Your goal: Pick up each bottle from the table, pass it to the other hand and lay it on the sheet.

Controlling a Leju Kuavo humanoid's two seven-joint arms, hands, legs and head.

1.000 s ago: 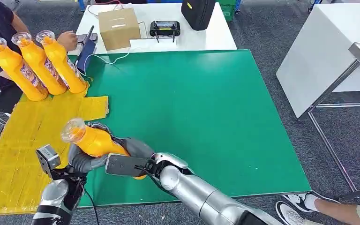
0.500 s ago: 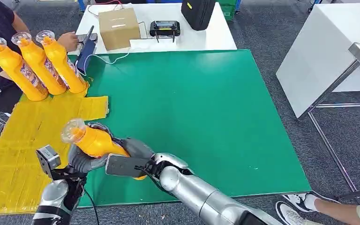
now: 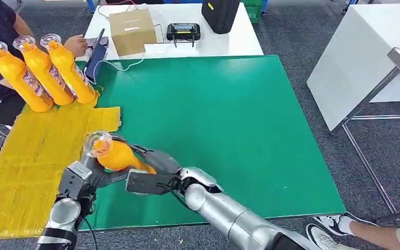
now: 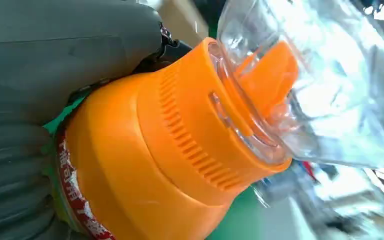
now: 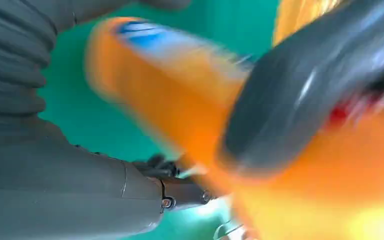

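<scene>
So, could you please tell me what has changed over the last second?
The bottle, gripped by only the left hand, has shifted slightly right and tilted more upright. The three bottles on the yellow sheet stayed put.

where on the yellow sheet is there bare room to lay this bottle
Bare: the near stretch of the yellow sheet, between the three standing bottles and the left hand. Crowded: the far end, where those bottles stand.

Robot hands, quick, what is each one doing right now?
Left hand: holds the orange bottle.
Right hand: has released the same bottle, mid-handover.
</scene>
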